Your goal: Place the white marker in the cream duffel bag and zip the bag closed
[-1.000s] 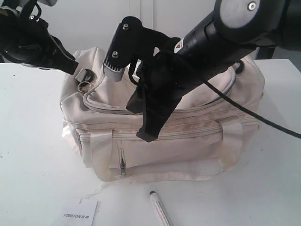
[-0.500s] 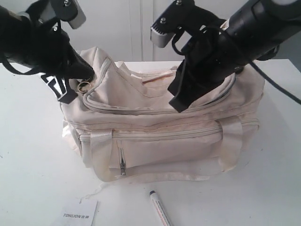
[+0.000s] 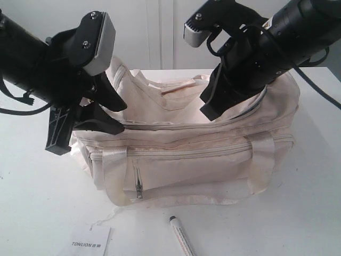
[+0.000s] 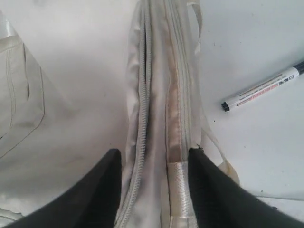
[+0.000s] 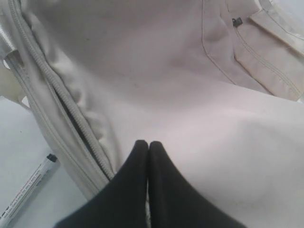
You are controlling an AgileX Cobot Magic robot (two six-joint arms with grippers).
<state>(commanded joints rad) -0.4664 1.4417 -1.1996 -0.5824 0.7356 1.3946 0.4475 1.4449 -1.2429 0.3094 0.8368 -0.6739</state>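
count: 1 cream duffel bag (image 3: 202,154), 1 white marker (image 3: 180,234), 1 paper tag (image 3: 89,242)
left gripper (image 4: 154,154): jaws apart, moved in over bag end
right gripper (image 5: 148,142): jaws closed, empty
marker: unmoved

On table (image 3: 37,202): cream duffel bag (image 3: 186,157), white marker (image 3: 179,236) lying just in front.

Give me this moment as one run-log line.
cream duffel bag: top zipper gapped | white marker: on table, outside bag | left hand: open over bag | right hand: shut above bag top
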